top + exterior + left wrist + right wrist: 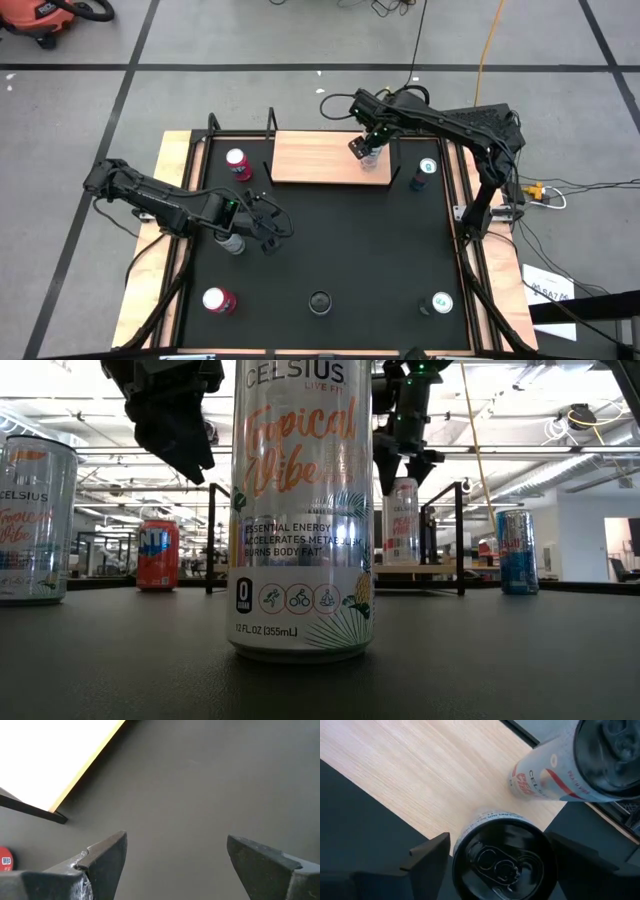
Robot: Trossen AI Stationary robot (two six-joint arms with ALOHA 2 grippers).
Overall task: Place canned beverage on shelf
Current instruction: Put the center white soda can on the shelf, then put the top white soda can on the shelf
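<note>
My right tool [495, 862] straddles a can [502, 857] on the shelf [420, 780], fingers wide, contact unclear. Second can [555, 775] just beyond, cut off. Left tool [172, 860] open, empty over bench [200, 785].

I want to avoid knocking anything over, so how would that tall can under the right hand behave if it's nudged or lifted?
The can is tall, slim and upright, so a nudge near its top would probably tip it. Once down, its round body would likely roll. Its smooth metal wall may slip between the right hand's open fingers unless squeezed firmly.
</note>
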